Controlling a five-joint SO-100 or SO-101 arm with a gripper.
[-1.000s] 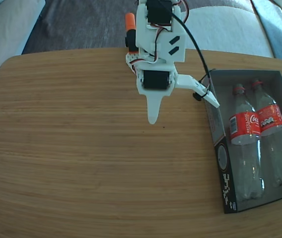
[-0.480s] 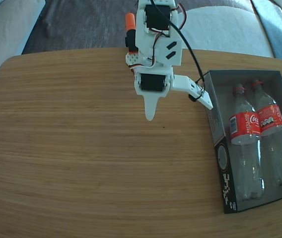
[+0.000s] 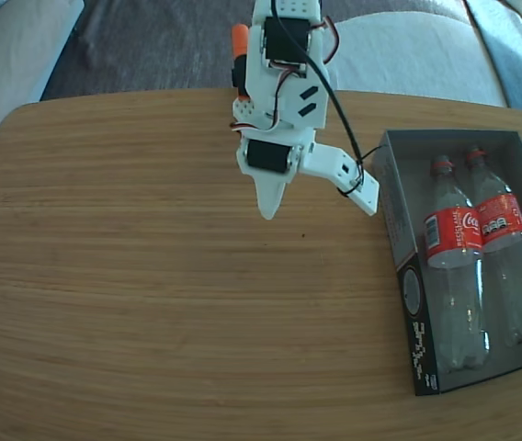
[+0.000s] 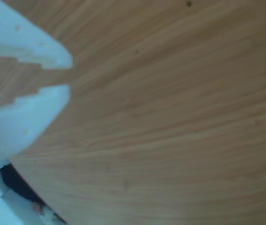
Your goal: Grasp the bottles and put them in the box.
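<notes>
While the gripper [image 3: 321, 204] hangs shut and empty in the fixed view, both bottles [image 3: 451, 234] lie in the box [image 3: 408, 294], right of its fingers. Wrist view: fingertips [image 4: 60, 61] over bare table [image 4: 180, 122].

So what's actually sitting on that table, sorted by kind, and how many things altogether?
Bottles: 2, one beside the other, both lying in the box
Box: 1
Robot arm: 1, its gripper empty over bare table
Total: 4
</notes>
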